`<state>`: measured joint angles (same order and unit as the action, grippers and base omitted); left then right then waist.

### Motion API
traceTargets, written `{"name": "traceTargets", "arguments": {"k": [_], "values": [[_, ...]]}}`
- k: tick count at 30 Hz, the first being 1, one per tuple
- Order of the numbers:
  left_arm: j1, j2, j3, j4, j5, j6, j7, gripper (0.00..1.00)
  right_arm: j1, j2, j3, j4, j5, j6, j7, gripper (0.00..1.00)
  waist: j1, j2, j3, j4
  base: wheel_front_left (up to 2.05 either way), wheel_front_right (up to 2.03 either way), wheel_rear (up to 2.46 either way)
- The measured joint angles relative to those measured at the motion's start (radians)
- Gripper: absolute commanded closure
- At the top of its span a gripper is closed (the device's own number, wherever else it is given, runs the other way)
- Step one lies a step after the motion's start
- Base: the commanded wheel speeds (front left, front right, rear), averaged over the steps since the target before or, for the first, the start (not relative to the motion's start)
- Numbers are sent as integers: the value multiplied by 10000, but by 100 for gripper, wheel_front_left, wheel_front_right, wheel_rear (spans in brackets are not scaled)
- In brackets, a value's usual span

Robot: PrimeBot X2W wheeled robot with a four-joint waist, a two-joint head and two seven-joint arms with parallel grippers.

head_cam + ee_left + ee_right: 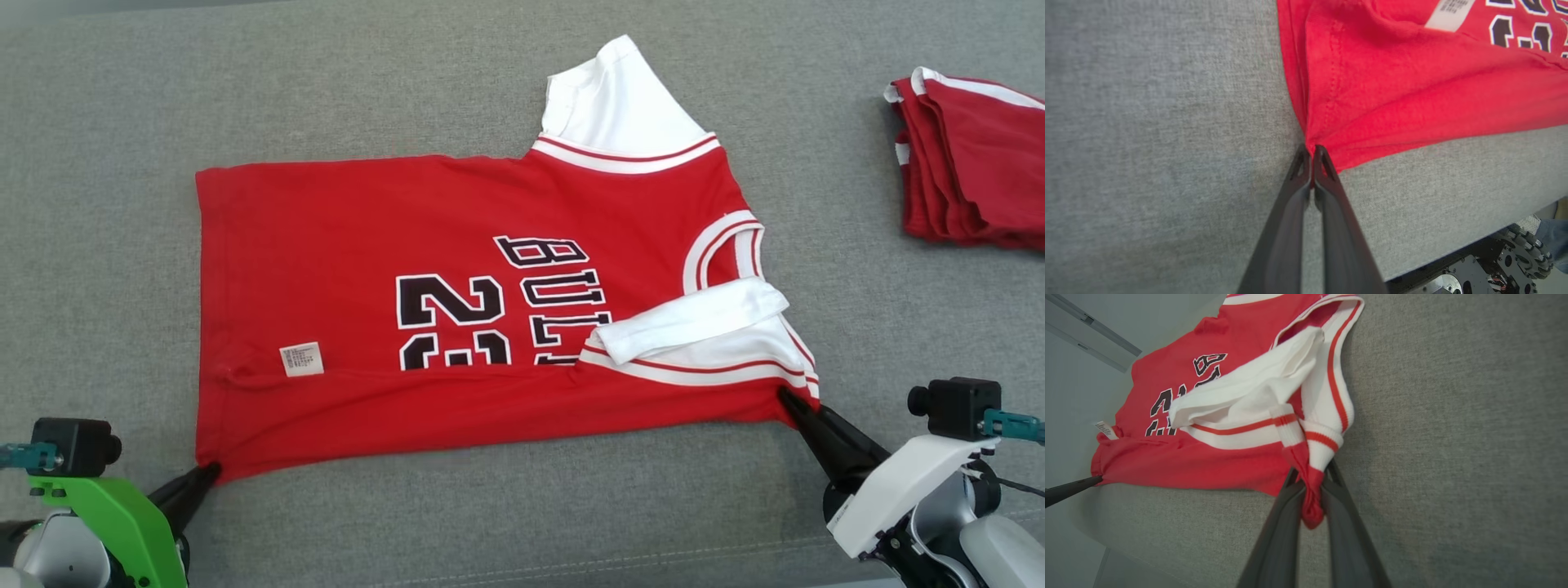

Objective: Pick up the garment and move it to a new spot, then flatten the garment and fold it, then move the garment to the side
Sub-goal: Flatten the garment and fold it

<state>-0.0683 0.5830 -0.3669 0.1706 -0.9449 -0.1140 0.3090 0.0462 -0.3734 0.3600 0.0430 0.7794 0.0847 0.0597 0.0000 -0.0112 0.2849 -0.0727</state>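
**Both claws pinching the near corners of the jersey**

From my station I see the red basketball jersey with white sleeves and black lettering (367, 245) lying spread sideways on the grey cloth-covered tabletop (490, 523). Its hem is toward my left and its neck toward my right. The long strip nearest the robot is doubled over onto the front, so it covers part of the black numbers and letters. A small white printed label (301, 359) sits just above that fold near the hem.

The left claw (211, 469) has its two dark fingers pressed together on the near hem corner. In the left wrist view (1312, 151) the red cloth (1412, 81) fans out from the tips in tight creases, and the label (1449, 12) is at the top edge.

The right claw (788, 398) pinches the near shoulder corner, beside the striped white armhole trim. In its wrist view (1312, 469) a wad of red fabric (1208, 469) is bunched between the fingers, with a small tail hanging below the grip. The near white sleeve (1241, 392) lies folded across the chest. The tip of the left claw (1073, 488) shows at the far corner of the same edge.

The far white sleeve (620, 98) sticks out flat, away from the robot. A stack of folded red garments with white trim (971, 163) rests well apart at the tabletop's far right.
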Motion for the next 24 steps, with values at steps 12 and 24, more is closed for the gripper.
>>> {"name": "traceTargets", "arguments": {"k": [12,24], "values": [[658,52,115,-673,-357,268,169,100,490,-249,-50,-514,69,-253,330,100,0,0,129,378,0,0,0],[733,117,194,-1087,-343,652,242,76,656,-387,-69,-690,69,-541,598,85,0,0,262,413,0,0,0]]}}
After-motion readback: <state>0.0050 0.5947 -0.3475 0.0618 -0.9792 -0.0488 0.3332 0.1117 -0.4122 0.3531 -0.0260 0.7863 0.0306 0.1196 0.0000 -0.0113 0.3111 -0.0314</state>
